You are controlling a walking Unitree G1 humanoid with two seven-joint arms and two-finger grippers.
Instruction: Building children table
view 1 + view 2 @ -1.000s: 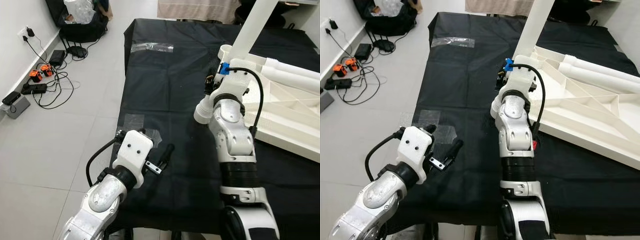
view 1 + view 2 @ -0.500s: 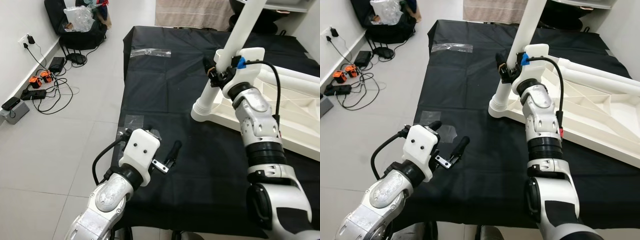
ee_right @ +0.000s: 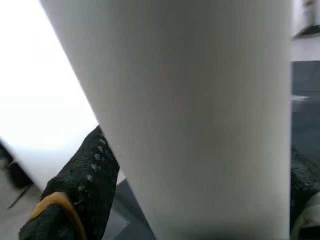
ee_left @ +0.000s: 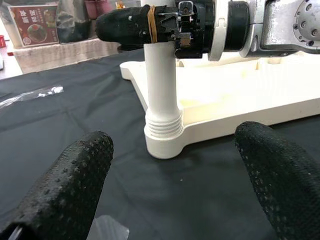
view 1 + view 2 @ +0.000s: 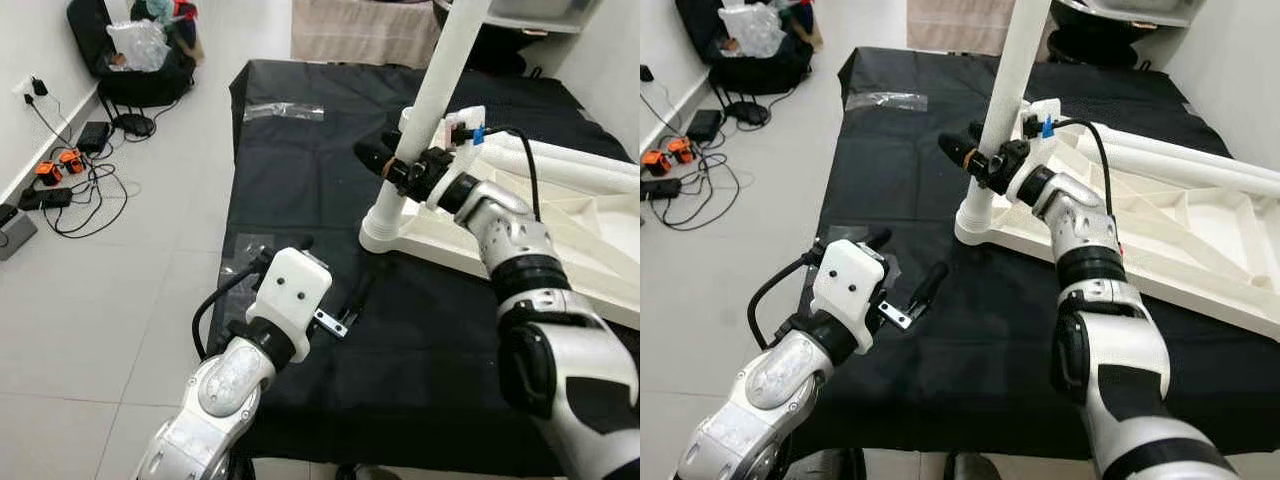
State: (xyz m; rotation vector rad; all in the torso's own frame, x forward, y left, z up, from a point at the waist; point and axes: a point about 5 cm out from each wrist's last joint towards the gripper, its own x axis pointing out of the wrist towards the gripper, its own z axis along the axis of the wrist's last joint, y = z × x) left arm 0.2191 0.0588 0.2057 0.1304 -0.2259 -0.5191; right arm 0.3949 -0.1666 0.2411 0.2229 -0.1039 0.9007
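The right gripper point(image 5: 400, 165) pinches the white table leg point(image 5: 425, 110), one black finger on each side of it. The leg's long axis runs nearly upright, tilted slightly toward the robot's right at the top, and its ribbed foot sits in the corner socket of the overturned white tabletop point(image 5: 560, 235) directly below the jaws. Half a second ago the gripper held the leg from the right-hand side; now its fingers reach further across toward the robot's left. The left gripper point(image 5: 902, 278), fingers point(image 4: 75, 185) spread wide and holding nothing, hovers over the black cloth point(image 5: 300, 170), facing the leg's foot.
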